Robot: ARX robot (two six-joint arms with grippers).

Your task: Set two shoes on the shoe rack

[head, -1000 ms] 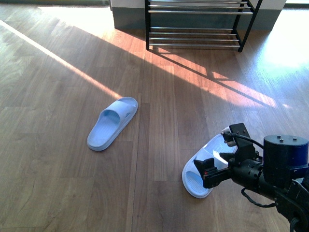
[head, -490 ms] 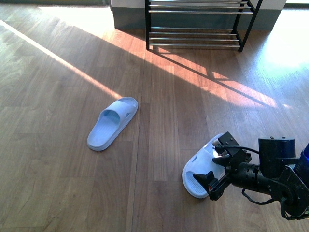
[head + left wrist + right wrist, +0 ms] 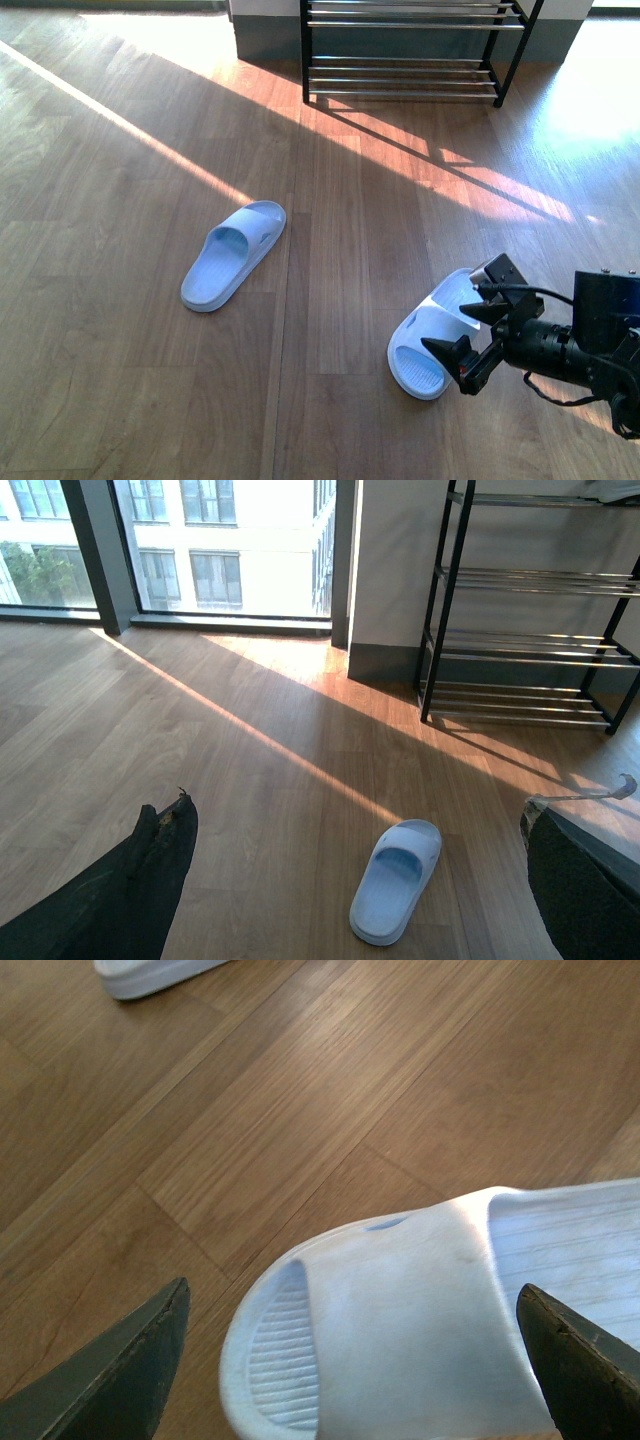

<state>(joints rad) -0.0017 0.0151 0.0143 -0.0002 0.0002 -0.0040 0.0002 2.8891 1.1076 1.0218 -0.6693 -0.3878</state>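
Lower the right gripper [image 3: 445,327], spread wide and holding nothing, straight onto the strap of the slide sandal [image 3: 415,362] lying directly between its fingers; close only once centred. Then carry to the shoe rack [image 3: 405,80], well ahead.

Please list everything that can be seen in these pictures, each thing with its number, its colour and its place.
Sandals: two, pale blue, on the floor; left sandal lies alone, right sandal lies at the right tool.
Shoe rack: one, black uprights and silver rods, by the far wall, no shoes visible on it.
Floor: brown wood planks, with sunlit stripes.
Windows: large, dark frames, beyond the floor's far left.
Right tool: black, open, fingers either side of the right sandal.
Left tool: dark, open, holding nothing.
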